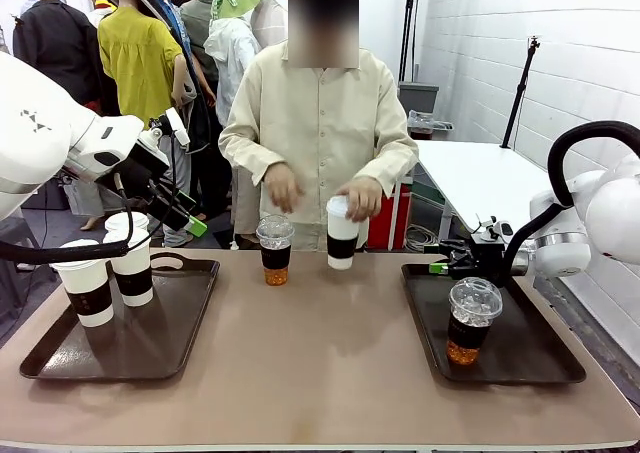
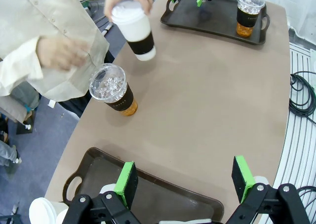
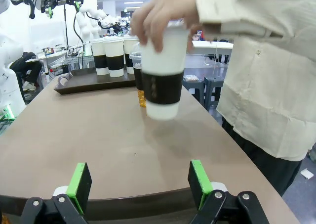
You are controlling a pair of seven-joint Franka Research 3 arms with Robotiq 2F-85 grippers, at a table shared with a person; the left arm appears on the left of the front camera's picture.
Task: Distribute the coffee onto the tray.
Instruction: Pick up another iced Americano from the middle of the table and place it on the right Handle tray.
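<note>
Above the far edge of the left tray point(image 1: 150, 348), we see the left claw point(image 2: 185, 178) hanging with its green pads point(image 2: 127, 182) spread wide apart. The tray's rim and the bare desk point(image 1: 320, 373) show between them. Just beneath and beside it stand three paper cups point(image 1: 132, 268) with white lids and dark sleeves, bunched close together toward the tray's far left corner.

Across the desk, the right claw point(image 3: 139, 184) hovers low at the far left corner of the right tray point(image 1: 535, 358). Its pads are likewise apart and grip nothing, and it points along the desk toward the other tray. Near it, toward that tray's left side, stands one iced coffee point(image 1: 470, 318), a clear dome-lidded cup with amber liquid at the bottom.

Between the two trays, at the desk's far edge, we find a second iced coffee point(image 1: 275, 253) standing upright on the desk. Just to its right, a person's hand point(image 1: 358, 198) grips a fourth paper cup point(image 1: 342, 238) from above by its lid. The cup leans a little in the wrist views, and we cannot tell whether its base touches the desk. The person's other hand point(image 1: 283, 186) hangs just above the second iced coffee, apart from its lid.
</note>
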